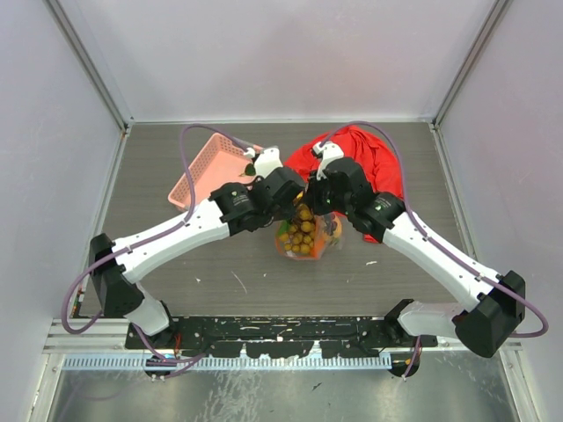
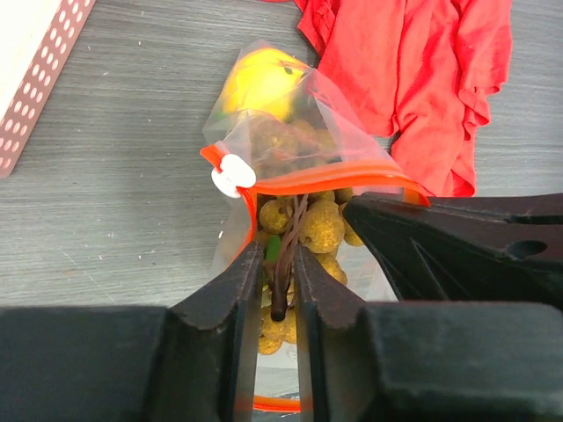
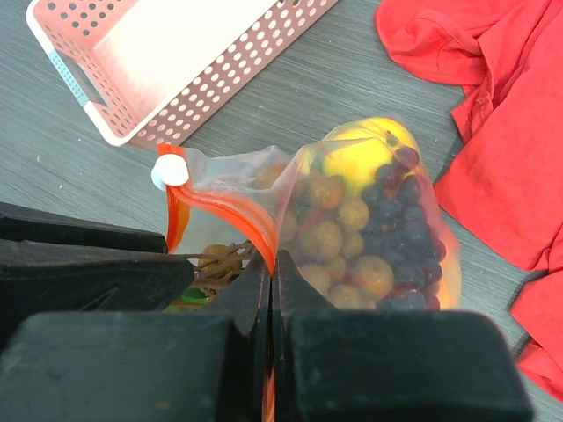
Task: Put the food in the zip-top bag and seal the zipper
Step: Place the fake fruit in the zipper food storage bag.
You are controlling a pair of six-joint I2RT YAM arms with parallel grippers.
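The clear zip-top bag lies at the table's middle, mouth open, with the berry bunch and a yellow fruit inside. Its orange-red zipper carries a white slider. My left gripper is opening around a dark stem of the berry bunch, releasing it in the bag's mouth. My right gripper is shut on the zipper edge and holds the mouth up. Both grippers meet above the bag in the top view: left gripper, right gripper. The other fruits show through the bag.
The pink basket stands behind and left of the bag. A red cloth lies crumpled behind and right, close to the bag. The two grippers are almost touching each other.
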